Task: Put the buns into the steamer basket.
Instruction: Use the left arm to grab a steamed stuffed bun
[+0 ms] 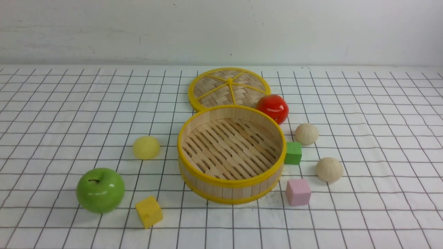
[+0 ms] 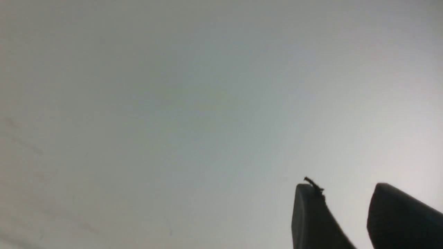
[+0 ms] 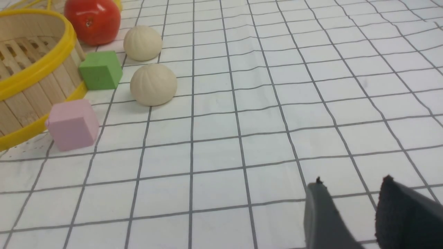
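Presently empty: round slatted bamboo steamer basket with yellow rims [image 1: 231, 188]
Pale yellow round bun [image 1: 146, 147] left; farther cream ridged bun [image 1: 306, 134], nearer cream ridged bun [image 1: 329, 169] right; left gripper [image 2: 342, 188], right gripper [image 3: 353, 183] narrowly parted, holding nothing

You find no writing to read in any of the three views: no label, brand, number or sign stands on anything shown.
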Motion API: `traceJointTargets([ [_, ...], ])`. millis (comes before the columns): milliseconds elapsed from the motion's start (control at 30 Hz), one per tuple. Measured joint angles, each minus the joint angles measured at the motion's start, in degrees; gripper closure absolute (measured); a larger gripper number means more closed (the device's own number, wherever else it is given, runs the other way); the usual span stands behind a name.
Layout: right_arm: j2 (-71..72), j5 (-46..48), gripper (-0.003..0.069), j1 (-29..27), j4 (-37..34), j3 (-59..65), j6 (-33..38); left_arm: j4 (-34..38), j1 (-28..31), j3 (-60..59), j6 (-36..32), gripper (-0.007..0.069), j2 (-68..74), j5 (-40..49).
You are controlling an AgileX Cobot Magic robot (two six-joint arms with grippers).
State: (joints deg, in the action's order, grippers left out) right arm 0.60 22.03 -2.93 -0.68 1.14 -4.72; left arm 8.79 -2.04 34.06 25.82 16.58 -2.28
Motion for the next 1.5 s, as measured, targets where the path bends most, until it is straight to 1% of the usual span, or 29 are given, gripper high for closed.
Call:
traceJointTargets([
  [33, 0.0, 0.0, 0.042, 0.0, 0.0, 0.0, 0.0, -0.2, 0.0, 2.85, 0.0, 0.0387, 2.72, 5.44],
  [67, 0.0, 0.0, 0.042, 0.0, 0.0, 0.0, 0.0, -0.26, 0.0, 3.52, 0.0, 0.0387, 2.72, 5.44],
  [100, 0.0, 0.0, 0.042, 0.0, 0.0, 0.0, 0.0, -0.54, 0.0, 7.69, -0.27, 0.0387, 7.06, 13.03],
  [133, 0.0, 0.0, 0.042, 0.0, 0.0, 0.0, 0.0, -0.91, 0.0, 10.02, -0.68, 0.0387, 9.7, 18.26],
  [167, 0.0, 0.0, 0.042, 0.0, 0.0, 0.0, 0.0, -1.49, 0.0, 11.73, -1.34, 0.0387, 11.7, 23.01],
  [200, 0.0, 0.0, 0.042, 0.0, 0.0, 0.0, 0.0, -1.8, 0.0, 12.24, -1.55, 0.0387, 12.69, 23.87],
  [233, 0.0, 0.0, 0.042, 0.0, 0.0, 0.0, 0.0, -3.32, 0.0, 13.2, -3.02, 0.0386, 16.88, 29.49],
  [300, 0.0, 0.0, 0.042, 0.0, 0.0, 0.0, 0.0, -4.51, 0.0, 13.23, -3.88, 0.0386, 21.55, 31.97],
  [400, 0.0, 0.0, 0.042, 0.0, 0.0, 0.0, 0.0, -4.5, 0.0, 12.96, -4.45, 0.0386, 26.82, 32.26],
  [433, 0.0, 0.0, 0.042, 0.0, 0.0, 0.0, 0.0, -4.12, 0.0, 13.04, -4.85, 0.0386, 31.56, 32.48],
  [533, 0.0, 0.0, 0.042, 0.0, 0.0, 0.0, 0.0, -3.84, 0.0, 15.54, -6.4, 0.0386, 41.45, 33.66],
  [600, 0.0, 0.0, 0.042, 0.0, 0.0, 0.0, 0.0, -3.38, 0.0, 17.78, -7.34, 0.0386, 44.76, 34.77],
  [633, 0.0, 0.0, 0.042, 0.0, 0.0, 0.0, 0.0, -2.46, 0.0, 22.24, -9.35, 0.0386, 51.21, 37.16],
  [667, 0.0, 0.0, 0.042, 0.0, 0.0, 0.0, 0.0, -2.18, 0.0, 23.35, -9.91, 0.0386, 51.86, 37.8],
  [700, 0.0, 0.0, 0.042, 0.0, 0.0, 0.0, 0.0, -1.06, 0.0, 27.38, -12.12, 0.0386, 56.42, 40.45],
  [733, 0.0, 0.0, 0.042, 0.0, 0.0, 0.0, 0.0, -0.9, 0.0, 27.38, -12.48, 0.0386, 57.09, 40.86],
  [800, 0.0, 0.0, 0.042, 0.0, 0.0, 0.0, 0.0, 1.42, 0.0, 35.14, -17.01, 0.0386, 65.93, 46.72],
  [900, 0.0, 0.0, 0.042, 0.0, 0.0, 0.0, 0.0, 3.41, -0.13, 46.01, -20.02, 0.0386, 77.28, 54.28],
  [933, 0.0, 0.0, 0.042, 0.0, 0.0, 0.0, 0.0, 3.41, -0.2, 46.66, -20.08, 0.0386, 77.99, 54.74],
  [1000, 0.0, 0.0, 0.042, 0.0, 0.0, 0.0, 0.0, 2.52, -1.41, 54.69, -20.55, 0.0386, 86.22, 59.92],
  [1133, 0.0, 0.0, 0.042, 0.0, 0.0, 0.0, 0.0, -2.52, -6.02, 66.42, -19.59, 0.0386, 97.84, 65.45],
  [1200, 0.0, 0.0, 0.042, 0.0, 0.0, 0.0, 0.0, -6.91, -9.04, 73.19, -17.65, 0.0386, 103.03, 67.42],
  [1300, 0.0, 0.0, 0.042, 0.0, 0.0, 0.0, 0.0, -10.83, -11.83, 80.06, -14.26, 0.0386, 109.28, 69.61],
  [1367, 0.0, 0.0, 0.042, 0.0, 0.0, 0.0, 0.0, -11.71, -12.78, 82.54, -12.33, 0.0386, 112.03, 70.08],
  [1500, 0.0, 0.0, 0.042, 0.0, 0.0, 0.0, 0.0, -12.28, -13.24, 83.3, -11.3, 0.0386, 114.43, 70.13],
])
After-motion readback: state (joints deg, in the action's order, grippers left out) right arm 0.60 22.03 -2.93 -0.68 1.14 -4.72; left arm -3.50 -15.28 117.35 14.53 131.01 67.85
